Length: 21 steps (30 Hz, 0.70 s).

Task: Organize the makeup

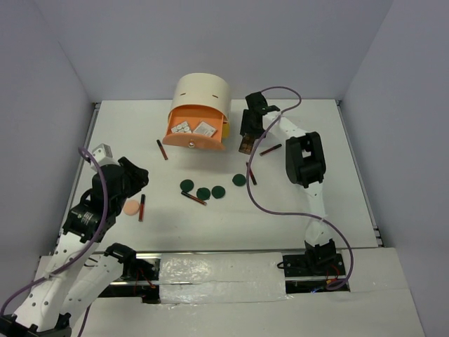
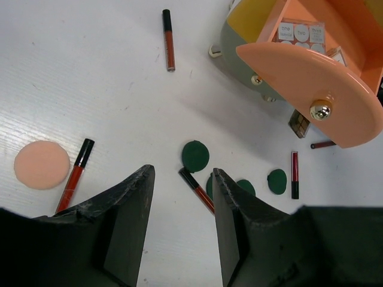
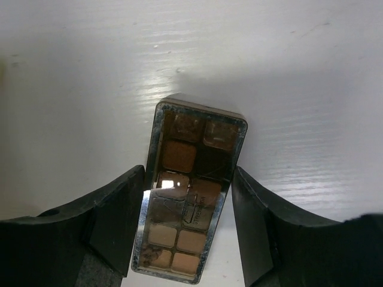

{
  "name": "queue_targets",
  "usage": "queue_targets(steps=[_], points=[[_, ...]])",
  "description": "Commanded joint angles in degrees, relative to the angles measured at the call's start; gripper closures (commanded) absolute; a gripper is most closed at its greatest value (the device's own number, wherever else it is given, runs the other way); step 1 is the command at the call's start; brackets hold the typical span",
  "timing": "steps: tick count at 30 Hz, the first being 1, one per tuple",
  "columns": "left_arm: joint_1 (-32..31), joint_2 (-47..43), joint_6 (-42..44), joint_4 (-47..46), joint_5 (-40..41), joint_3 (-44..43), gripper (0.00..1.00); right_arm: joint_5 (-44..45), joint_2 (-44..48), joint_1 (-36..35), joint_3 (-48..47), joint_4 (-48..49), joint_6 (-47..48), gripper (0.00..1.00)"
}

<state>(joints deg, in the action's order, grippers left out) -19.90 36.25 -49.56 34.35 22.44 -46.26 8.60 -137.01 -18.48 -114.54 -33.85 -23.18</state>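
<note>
Table (image 1: pixel 140 126): white, smooth w/ thin lines like painted wood, a bit shiny where light hits. Palette (image 3: pixel 191 206): shiny silver rim like metal, clear glossy lid, brown powder squares look dull. Left gripper (image 2: pixel 181 179) & right gripper (image 3: pixel 188 173): black plastic, matt, rough & scratched on the edges. Drawer (image 2: pixel 311 78): orange plastic, smooth, soft shine. Knob (image 2: pixel 321 110): round, shiny metal, like a mirror. Cabinet (image 1: pixel 203 91): cream, smooth, matt. Puff (image 2: pixel 42 165): peach, soft & matt, like sponge. Discs (image 2: pixel 195 156): dark green, flat, matt. Sticks (image 2: pixel 75 176): glossy red tube, black plastic cap. Plastic sheet (image 1: pixel 210 270): clear, crinkly, v. shiny.
</note>
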Motion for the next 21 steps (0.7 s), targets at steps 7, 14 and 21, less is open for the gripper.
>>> queue_targets(steps=[7,14,21], points=[[0.3,-2.06,-1.77,-1.3,-0.81,1.17,0.45,-18.7,12.46,5.38,6.87,10.71,-0.82,0.88],[0.3,-1.97,-1.42,-2.97,-1.61,1.87,0.45,-19.32,24.41,6.97,12.75,18.81,5.24,0.91],[0.3,-2.59,-1.42,-4.38,-2.48,3.19,0.45,-30.38,34.26,5.21,14.36,24.71,16.66,0.94]])
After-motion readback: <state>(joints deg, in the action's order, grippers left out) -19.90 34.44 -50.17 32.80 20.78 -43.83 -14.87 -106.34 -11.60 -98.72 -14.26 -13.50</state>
